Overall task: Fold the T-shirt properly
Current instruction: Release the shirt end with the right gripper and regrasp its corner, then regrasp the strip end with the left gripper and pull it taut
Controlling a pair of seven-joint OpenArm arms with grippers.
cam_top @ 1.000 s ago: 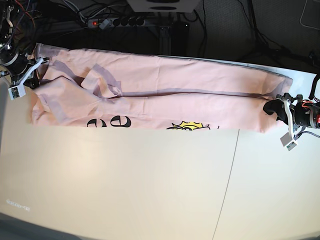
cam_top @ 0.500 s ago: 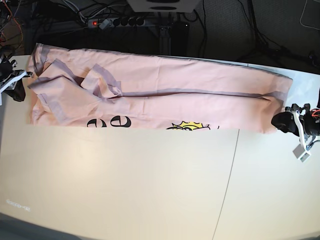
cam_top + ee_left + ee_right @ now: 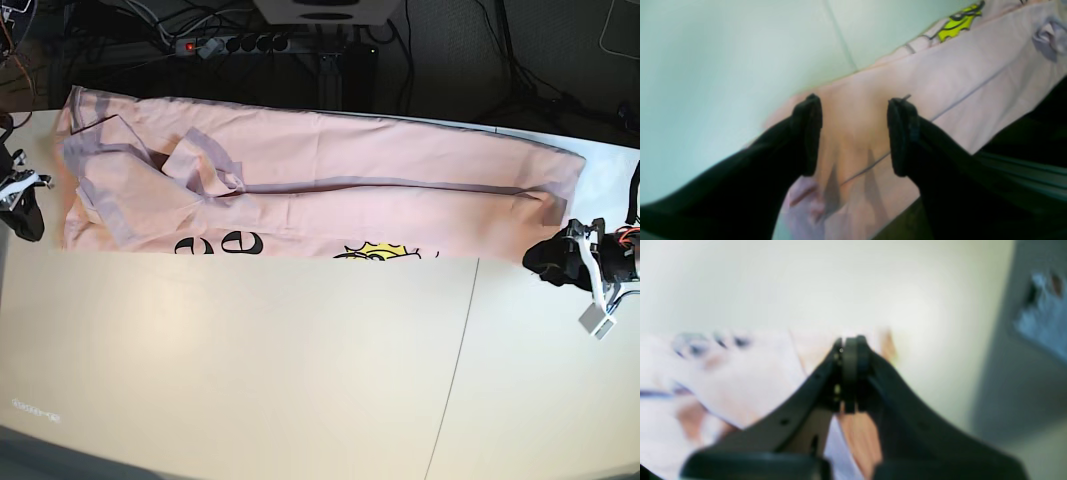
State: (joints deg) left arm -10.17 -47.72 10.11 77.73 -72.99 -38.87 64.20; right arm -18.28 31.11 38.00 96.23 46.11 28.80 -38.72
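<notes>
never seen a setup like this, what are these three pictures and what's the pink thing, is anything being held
This is a robot with two arms, each ending in a two-fingered gripper, working at a pale table. One picture comes from a camera looking down on the whole table. The other two come from small cameras mounted on the wrists, so each looks out past its own black fingers.

The pink thing is a T-shirt, already folded into a long band across the far side of the table, with black letters and a yellow drawing peeking out at its near edge.

Nothing is held. The left gripper, at the right edge of the overhead view, has its fingers spread apart above the shirt's end. The right gripper, at the left edge, is shut, with nothing visible between its fingers.
</notes>
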